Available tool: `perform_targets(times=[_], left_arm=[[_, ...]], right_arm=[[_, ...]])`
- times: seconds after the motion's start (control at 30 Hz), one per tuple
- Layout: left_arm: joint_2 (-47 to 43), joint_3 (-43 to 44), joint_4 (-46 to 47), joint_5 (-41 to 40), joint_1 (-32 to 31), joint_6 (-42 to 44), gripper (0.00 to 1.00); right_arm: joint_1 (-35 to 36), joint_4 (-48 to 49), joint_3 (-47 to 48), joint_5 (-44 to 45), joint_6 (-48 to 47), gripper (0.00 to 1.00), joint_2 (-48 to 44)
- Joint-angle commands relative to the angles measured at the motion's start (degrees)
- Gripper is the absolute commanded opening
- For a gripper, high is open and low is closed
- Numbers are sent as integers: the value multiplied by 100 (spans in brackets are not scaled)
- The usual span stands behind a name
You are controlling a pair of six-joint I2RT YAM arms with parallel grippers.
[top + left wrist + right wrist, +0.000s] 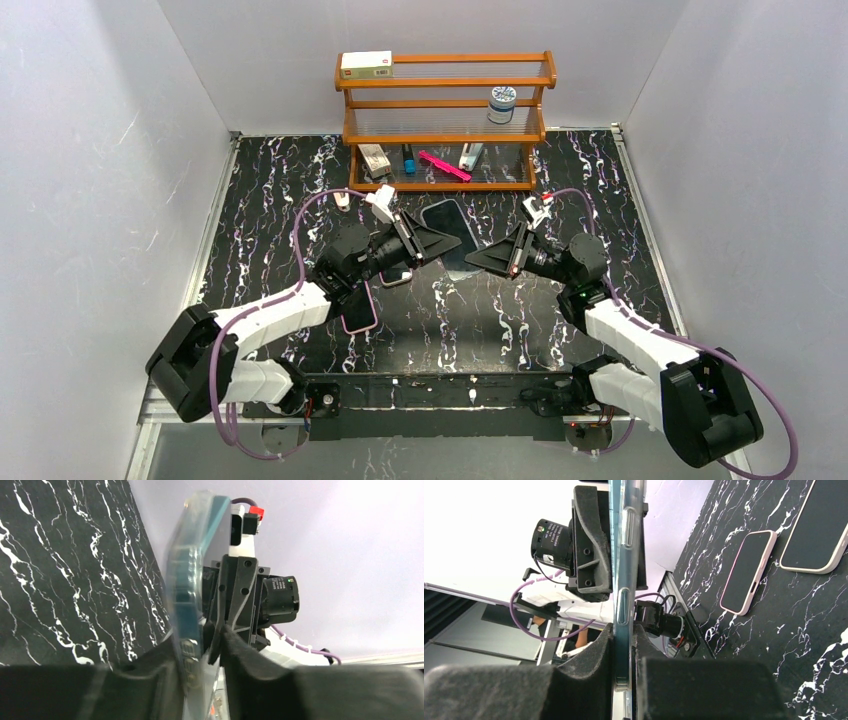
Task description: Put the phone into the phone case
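The phone point(448, 215) is off the table point(500, 325), just 12 o'clock of the table's centre, between both arms. The left gripper point(440, 243) comes in from 9 o'clock and the right gripper point(478, 262) from 3 o'clock.

In both wrist views the phone shows only edge-on, so its faces are hidden. A clear case point(176, 585) wraps the edge there, but that edge is blurred. I cannot tell whether the phone sits fully inside it.

The right gripper is clamped on the phone, with its dark pads pressed to both faces. The left gripper is still closing on it, one finger on each side as seen from the right wrist. From its own wrist view, contact on one side is hard to make out.

At 8 o'clock from the held phone, a pink-cased phone point(360, 312) lies flat, partly under the left arm. A second phone point(397, 279) is mostly hidden beneath that gripper.

At 12 o'clock stands a wooden shelf point(445, 84), whose small items are too small to name.
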Motion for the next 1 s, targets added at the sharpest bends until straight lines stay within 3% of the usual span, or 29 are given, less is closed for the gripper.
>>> perform_targets(times=[0.0, 0.07, 0.2, 0.27, 0.33, 0.53, 0.73, 0.9, 0.97], left_arm=[[22, 55, 643, 270, 13, -8, 13], [-41, -46, 730, 360, 13, 54, 6], [-356, -326, 774, 604, 28, 382, 0], [-506, -447, 767, 894, 56, 615, 0], [-594, -508, 675, 1354, 114, 818, 0], [-663, -610, 431, 2659, 153, 1169, 0], [-571, -555, 409, 3041, 158, 1244, 0], [-441, -499, 390, 3064, 154, 1279, 0], [-421, -510, 380, 3018, 150, 1288, 0]], right_arm=[[62, 461, -68, 30, -203, 7, -95], [59, 54, -21, 26, -493, 19, -170], [57, -1036, 348, 82, -1296, 56, -442], [66, -1580, 709, 67, -1706, 69, -501], [51, -1987, 986, 54, -2018, 75, -504], [49, -2535, 1577, -199, -2558, 79, -315], [51, -2489, 1930, -1141, -2689, 80, 244], [51, -2285, 1959, -1396, -2585, 73, 300], [50, -2344, 1990, -1480, -2630, 65, 316]])
